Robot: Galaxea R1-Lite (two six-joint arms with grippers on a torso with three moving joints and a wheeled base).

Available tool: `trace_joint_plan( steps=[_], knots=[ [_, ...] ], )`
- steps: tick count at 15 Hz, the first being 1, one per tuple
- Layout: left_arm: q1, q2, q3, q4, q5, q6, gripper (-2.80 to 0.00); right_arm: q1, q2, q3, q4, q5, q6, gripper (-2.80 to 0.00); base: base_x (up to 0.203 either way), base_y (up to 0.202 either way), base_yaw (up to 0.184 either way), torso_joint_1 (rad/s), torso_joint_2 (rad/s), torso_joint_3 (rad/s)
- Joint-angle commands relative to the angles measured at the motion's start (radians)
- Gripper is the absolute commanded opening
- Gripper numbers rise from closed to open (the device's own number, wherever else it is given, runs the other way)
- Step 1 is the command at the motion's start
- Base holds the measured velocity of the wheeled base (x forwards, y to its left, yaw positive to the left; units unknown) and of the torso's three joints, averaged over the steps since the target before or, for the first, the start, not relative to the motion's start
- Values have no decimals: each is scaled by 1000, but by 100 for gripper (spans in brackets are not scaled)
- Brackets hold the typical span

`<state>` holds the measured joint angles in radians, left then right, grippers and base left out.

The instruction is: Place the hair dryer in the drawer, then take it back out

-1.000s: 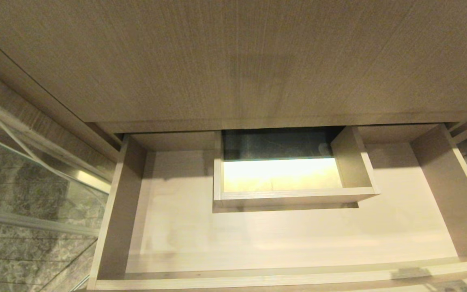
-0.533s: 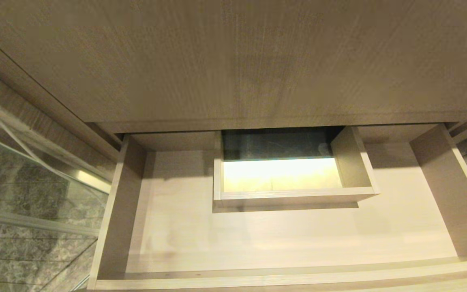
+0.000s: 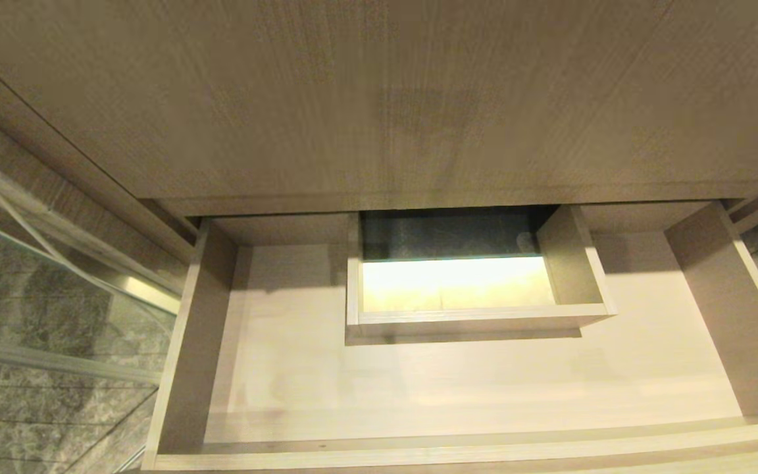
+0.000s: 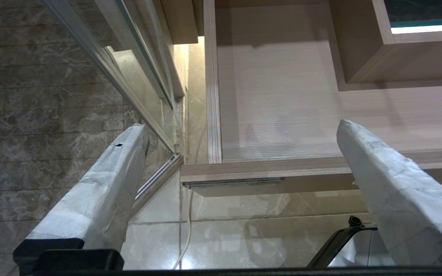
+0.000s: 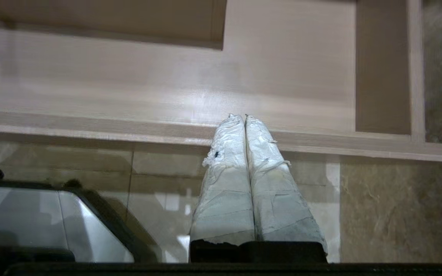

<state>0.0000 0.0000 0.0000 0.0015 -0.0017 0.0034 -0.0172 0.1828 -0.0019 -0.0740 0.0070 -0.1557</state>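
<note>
The drawer stands pulled out below the tall wood-grain panel, and its pale floor is bare. A boxed cut-out rises at its back middle. The hair dryer is out of view in every frame. Neither arm shows in the head view. My left gripper is open and holds nothing, hanging over the floor in front of the drawer's left front corner. My right gripper is shut with nothing between its fingers, just in front of the drawer's front edge near its right end.
A glass panel in a metal frame stands left of the drawer. The tall wood-grain panel overhangs its back. Glossy marble floor tiles lie in front, with a thin white cable on them. My grey base is below.
A dark bit of my right arm at the bottom right edge of the head view has dropped out of sight. The drawer has not moved.
</note>
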Motion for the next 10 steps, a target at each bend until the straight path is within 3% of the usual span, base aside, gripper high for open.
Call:
trace_joint_plan(
  steps=[1, 3, 5, 10],
  knots=[
    [0, 0, 0, 0, 0, 0, 0, 5, -114, 3, 4, 4, -3, -280, 0, 0, 0, 0, 0, 0],
    [0, 0, 0, 0, 0, 0, 0, 10, -187, 3, 23, 5, 38, -280, 0, 0, 0, 0, 0, 0],
    [0, 0, 0, 0, 0, 0, 0, 12, -183, 0, 95, -10, 130, -280, 0, 0, 0, 0, 0, 0],
    [0, 0, 0, 0, 0, 0, 0, 13, -183, 2, 73, -13, 101, -280, 0, 0, 0, 0, 0, 0]
  ],
)
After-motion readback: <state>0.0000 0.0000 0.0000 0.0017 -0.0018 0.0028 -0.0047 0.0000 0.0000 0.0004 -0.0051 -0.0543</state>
